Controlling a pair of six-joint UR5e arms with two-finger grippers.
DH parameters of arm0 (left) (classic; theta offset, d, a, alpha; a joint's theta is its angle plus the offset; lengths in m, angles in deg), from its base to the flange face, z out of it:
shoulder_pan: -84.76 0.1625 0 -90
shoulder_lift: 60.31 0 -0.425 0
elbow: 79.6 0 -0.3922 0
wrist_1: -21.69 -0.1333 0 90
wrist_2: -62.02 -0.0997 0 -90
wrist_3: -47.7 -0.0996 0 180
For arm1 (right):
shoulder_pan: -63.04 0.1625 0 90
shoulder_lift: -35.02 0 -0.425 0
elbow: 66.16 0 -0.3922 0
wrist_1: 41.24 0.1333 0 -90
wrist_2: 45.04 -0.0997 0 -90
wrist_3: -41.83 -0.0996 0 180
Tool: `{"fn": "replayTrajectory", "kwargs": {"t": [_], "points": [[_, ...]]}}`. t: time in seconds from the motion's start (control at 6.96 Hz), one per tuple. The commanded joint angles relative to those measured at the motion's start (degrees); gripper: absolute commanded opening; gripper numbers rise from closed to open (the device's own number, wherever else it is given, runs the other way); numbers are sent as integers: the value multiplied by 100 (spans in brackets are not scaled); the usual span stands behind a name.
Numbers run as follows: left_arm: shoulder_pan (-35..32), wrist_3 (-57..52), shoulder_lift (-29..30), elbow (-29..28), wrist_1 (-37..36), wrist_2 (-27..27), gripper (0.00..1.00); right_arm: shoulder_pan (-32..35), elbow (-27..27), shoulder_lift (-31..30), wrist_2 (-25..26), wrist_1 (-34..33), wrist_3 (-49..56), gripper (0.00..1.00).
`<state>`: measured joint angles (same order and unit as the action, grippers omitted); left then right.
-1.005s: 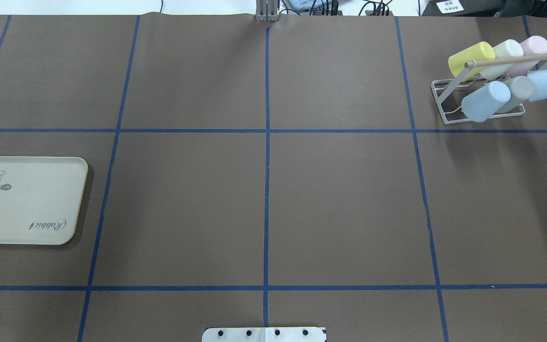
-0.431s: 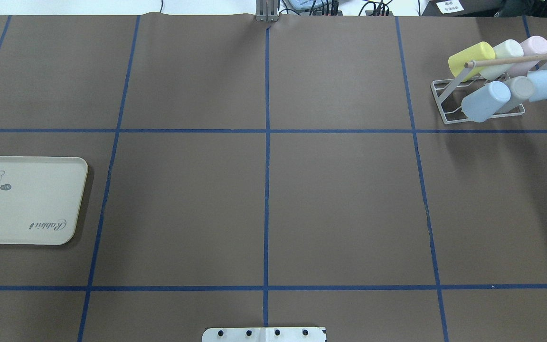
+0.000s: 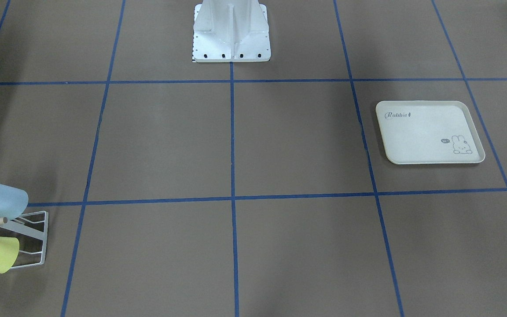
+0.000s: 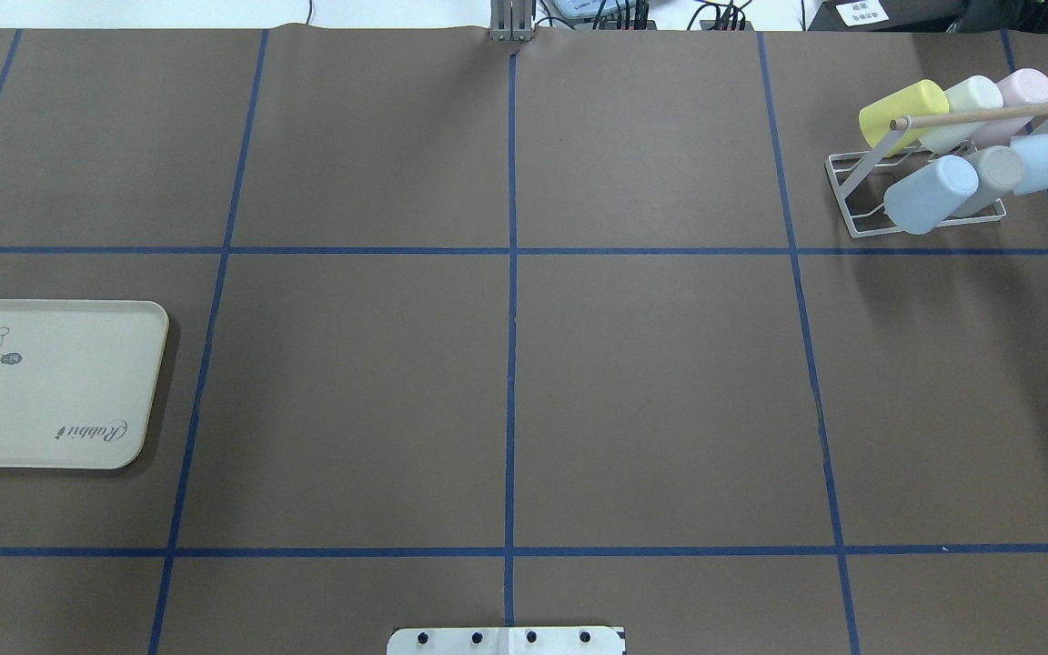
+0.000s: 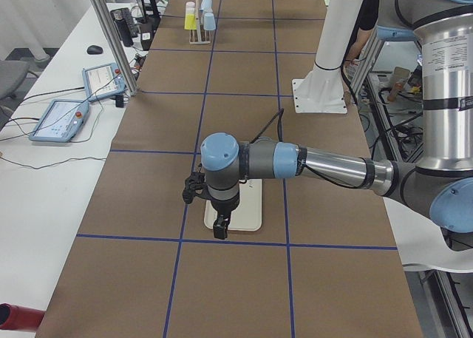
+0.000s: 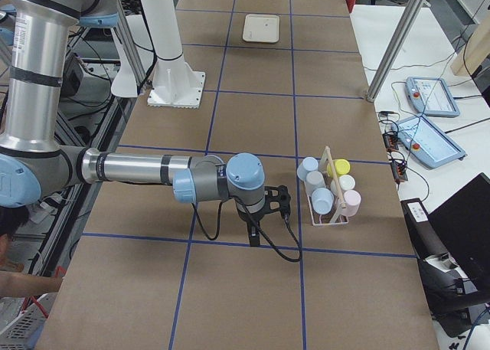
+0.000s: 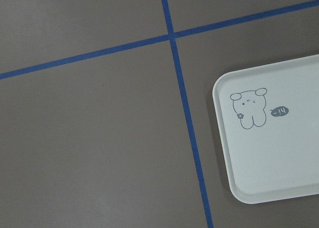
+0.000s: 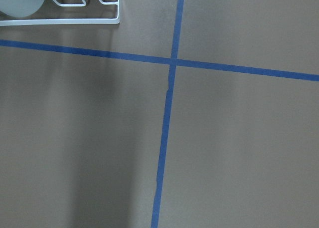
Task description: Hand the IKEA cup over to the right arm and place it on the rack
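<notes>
The white wire rack [image 4: 842, 196] with a wooden dowel [image 4: 988, 114] stands at the far right of the table and carries several pastel cups: yellow [image 4: 901, 111], cream, pink, grey and two light blue. It also shows in the exterior right view [image 6: 329, 183] and the front-facing view [image 3: 44, 237]. My right gripper [image 6: 255, 239] hangs above the table just left of the rack in the exterior right view. My left gripper [image 5: 220, 228] hangs over the near edge of the cream tray [image 5: 250, 205]. I cannot tell whether either is open or shut. No cup shows in either.
The cream rabbit-print tray [image 4: 51, 382] lies at the table's left edge and holds nothing. The robot's white base plate [image 4: 506, 641] sits at the near middle. Blue tape lines mark a grid on the brown table cover.
</notes>
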<state>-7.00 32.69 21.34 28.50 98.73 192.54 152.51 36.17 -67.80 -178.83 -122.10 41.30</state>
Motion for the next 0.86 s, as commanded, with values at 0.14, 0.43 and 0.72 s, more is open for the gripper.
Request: {"fn": "replayTrajectory", "kwargs": {"t": [0.14,0.43,0.72], "points": [[0,-2,-35,9,-5,0,100,0,-11,-45,-7,0,0,100],[0,-2,-35,62,4,0,100,0,6,-45,-16,0,0,100],[0,-2,-27,80,13,0,100,0,6,-45,-16,0,0,100]]}}
